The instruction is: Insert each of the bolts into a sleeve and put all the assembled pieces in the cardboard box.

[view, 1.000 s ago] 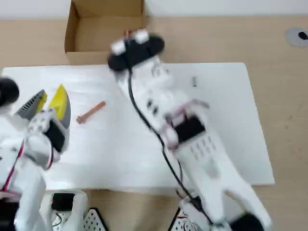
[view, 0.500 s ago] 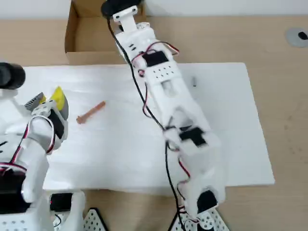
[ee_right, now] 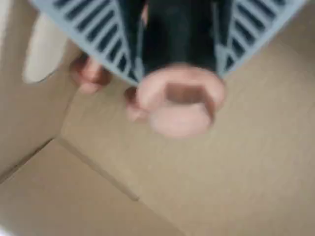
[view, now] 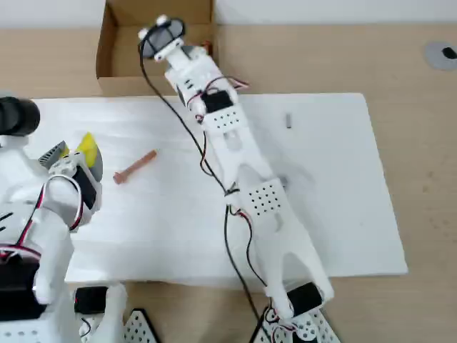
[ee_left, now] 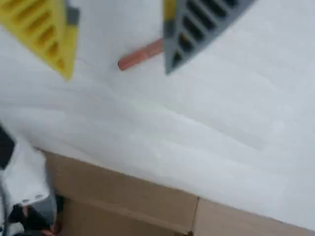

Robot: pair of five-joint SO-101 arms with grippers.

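Over the last second the right gripper (ee_right: 179, 49) has moved from above the cardboard box's front wall to a spot inside the box (view: 102, 50), its arm (view: 235, 143) still stretched in one long line. Its blue-grey ribbed fingers (ee_right: 93, 34) are clamped on an assembled piece (ee_right: 179, 101), a black sleeve with the pinkish bolt head poking out at the lower end, hanging just above the brown box floor and not touching it. Behind it on that floor, near the corner of the walls, lies another pinkish piece (ee_right: 86, 71), partly hidden by a finger. From the high view the right arm runs from its base at the near table edge diagonally across the mat, the wrist reaching over the box's front wall, with cables trailing along its side. The left gripper (view: 71, 151) hovers over the left end of the mat with its claw spread wide and holding nothing, one yellow finger (ee_left: 44, 29) and one grey finger (ee_left: 197, 24) well apart. It has stayed in nearly the same spot since the earlier frame, its arm folded close to its base. A copper-coloured bolt (view: 134, 166) lies flat on the mat just beside that gripper, where it lay before, and in the left wrist view it (ee_left: 140, 55) shows between the two fingertips. The mat rests on the wooden table (view: 414, 107), with the box just beyond its far edge.
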